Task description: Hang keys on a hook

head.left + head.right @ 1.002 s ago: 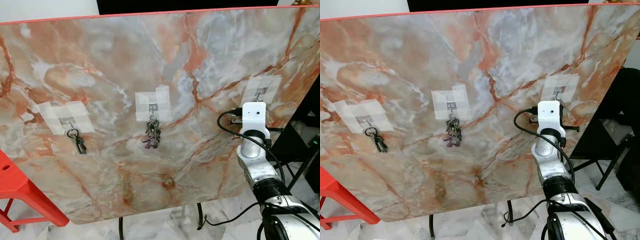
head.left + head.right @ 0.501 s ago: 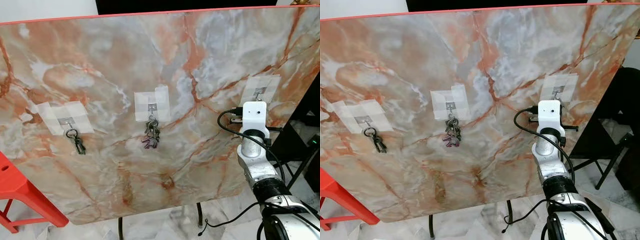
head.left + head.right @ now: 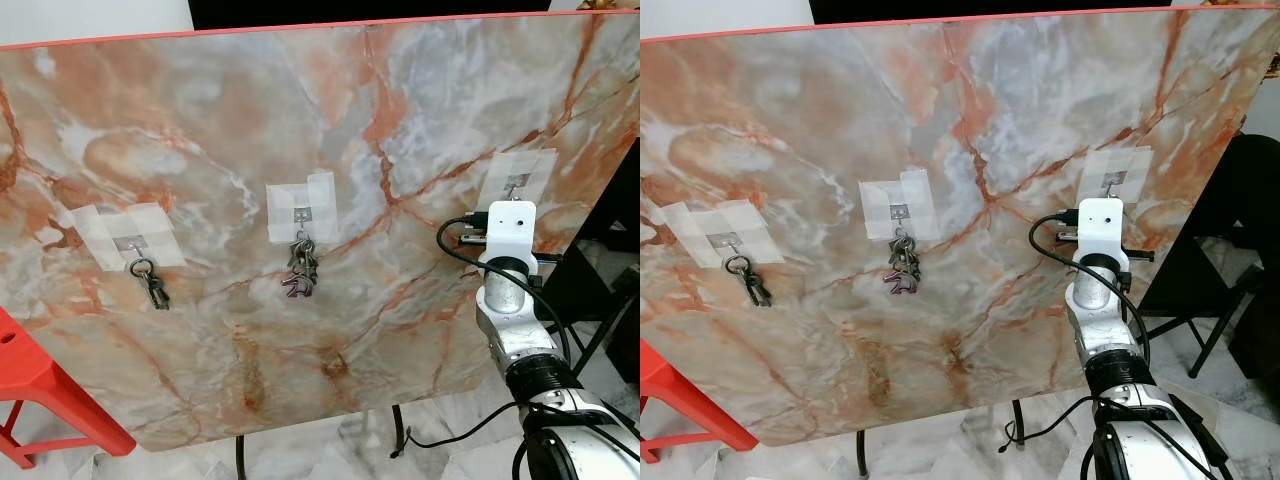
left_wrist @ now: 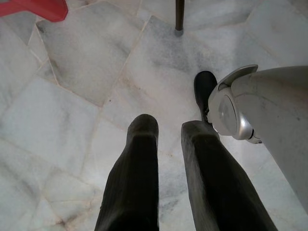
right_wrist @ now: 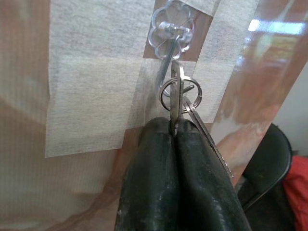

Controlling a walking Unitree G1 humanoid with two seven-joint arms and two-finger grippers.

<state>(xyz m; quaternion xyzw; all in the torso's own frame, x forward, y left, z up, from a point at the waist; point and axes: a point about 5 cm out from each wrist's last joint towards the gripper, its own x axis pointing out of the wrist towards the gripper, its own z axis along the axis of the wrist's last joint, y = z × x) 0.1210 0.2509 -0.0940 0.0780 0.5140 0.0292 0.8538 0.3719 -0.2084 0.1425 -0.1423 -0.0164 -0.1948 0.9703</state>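
A marble board [image 3: 200,130] stands upright with three clear hooks taped to it. One bunch of keys [image 3: 152,285] hangs on the left hook and another bunch [image 3: 302,268] on the middle hook. My right arm [image 3: 507,228] reaches up to the right hook [image 3: 516,183]. In the right wrist view my right gripper [image 5: 173,127] is shut on a key, and its key ring [image 5: 180,92] lies against the stem of the flower-shaped hook [image 5: 171,26]. I cannot tell whether the ring is over the hook. My left gripper [image 4: 168,132] hangs idle over the floor, open and holding nothing.
A red stool [image 3: 40,390] stands at the lower left of the board. To its right is a black folding chair [image 3: 1200,290]. A dark stand leg [image 3: 398,440] drops from under the board to the marble floor, and a black cable loops off my right wrist.
The whole picture has drifted slightly, so the camera moved. My right arm stays at the right hook with the keys in its grip.
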